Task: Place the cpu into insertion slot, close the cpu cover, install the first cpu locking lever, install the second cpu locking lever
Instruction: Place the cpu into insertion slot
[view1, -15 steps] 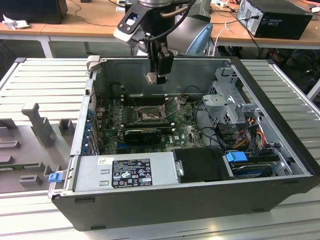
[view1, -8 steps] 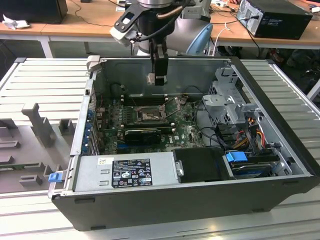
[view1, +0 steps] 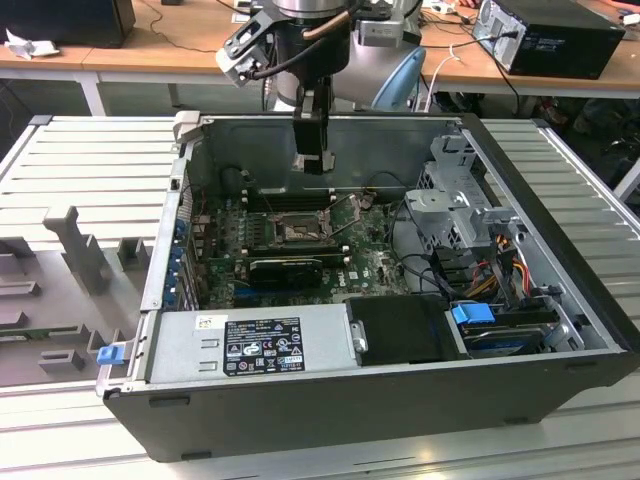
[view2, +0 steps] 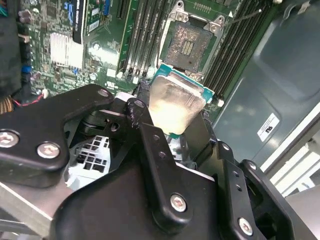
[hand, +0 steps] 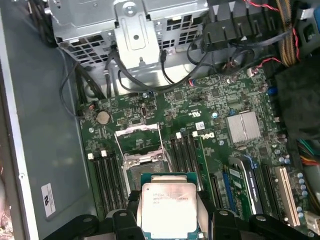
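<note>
My gripper (hand: 169, 212) is shut on the cpu (hand: 168, 204), a flat silvery square chip with a green edge, pinched between the black fingers (view2: 141, 111) in both wrist views. The cpu (view2: 176, 106) hangs above the board, close beside the insertion slot (view2: 189, 45), which lies uncovered with its brownish centre showing. In the first wrist view the insertion slot (hand: 144, 169) is partly hidden behind the chip, and the cpu cover (hand: 138, 131) stands swung open just beyond it. In the exterior view the gripper (view1: 313, 162) hovers over the insertion slot (view1: 297, 232) inside the open case.
Memory slots (hand: 184, 150) flank the socket on the green board (hand: 215, 107). A long black card (view1: 285, 268) lies near it. A metal drive cage (view1: 455, 210) with cables (view1: 495, 275) is at the exterior view's right, a power supply (view1: 250, 343) at the front. The case wall (view1: 330, 128) rises behind the gripper.
</note>
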